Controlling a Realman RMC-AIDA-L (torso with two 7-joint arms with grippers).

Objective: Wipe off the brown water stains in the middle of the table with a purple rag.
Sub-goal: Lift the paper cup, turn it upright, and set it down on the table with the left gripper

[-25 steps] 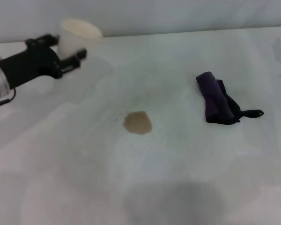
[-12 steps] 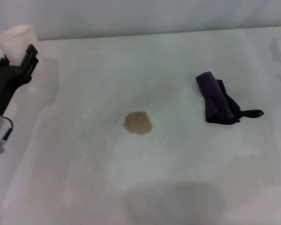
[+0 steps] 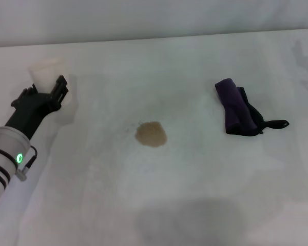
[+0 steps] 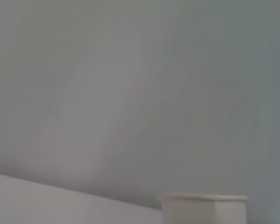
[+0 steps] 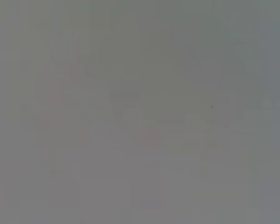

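Holding paper cup (image 3: pixel 45 73) by left table (image 3: pixel 195 195) edge, left gripper (image 3: pixel 46 92)

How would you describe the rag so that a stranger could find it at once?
Start from the white table. Right of the brown stain at its middle lies the rag, alone. It is a dark purple bunched roll with a thin black loop at one end.

We see open bench (image 3: pixel 195 184) all round the stain (image 3: pixel 151 134) and the rag (image 3: pixel 237 108), which lie well apart. Only our left tool (image 3: pixel 47 88) with its cup (image 3: pixel 44 72) occupies the far left.
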